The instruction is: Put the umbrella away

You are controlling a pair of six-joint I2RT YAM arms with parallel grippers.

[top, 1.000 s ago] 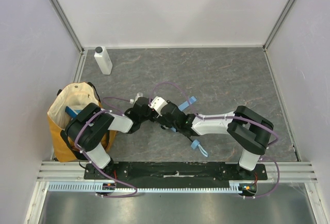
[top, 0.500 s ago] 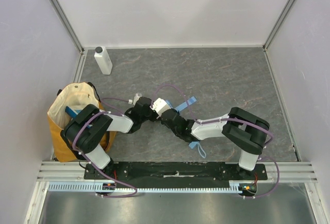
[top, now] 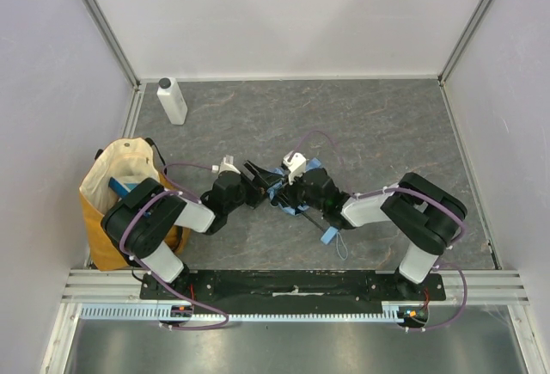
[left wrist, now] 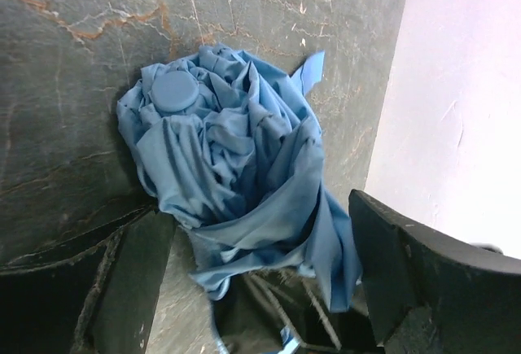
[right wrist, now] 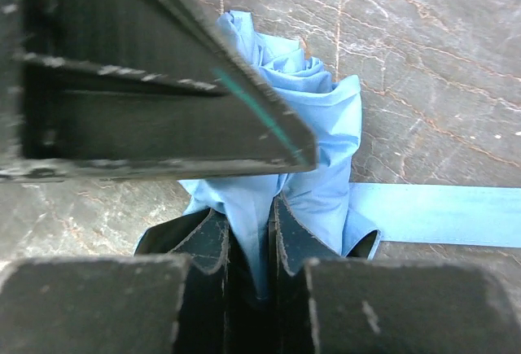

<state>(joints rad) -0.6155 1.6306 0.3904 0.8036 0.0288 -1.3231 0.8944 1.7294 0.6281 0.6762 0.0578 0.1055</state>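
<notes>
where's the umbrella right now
In the top view the umbrella lies bunched near the middle of the table, between the left gripper and the right gripper, right of the tote bag.

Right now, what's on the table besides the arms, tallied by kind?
Umbrella: 1
Bag: 1
Bottle: 1
Blue thing inside the bag, can't identify: 1
Total: 4

The left claw (top: 256,174) and right claw (top: 279,190) are crowding the crumpled sky-blue fabric umbrella (left wrist: 228,150) at the middle of the dark marbled worktop (top: 369,125). The far half is lying open, a white plastic bottle (top: 172,101) standing far-left, a yellow-and-cream tote bag (top: 107,187) hemming near-left.
</notes>
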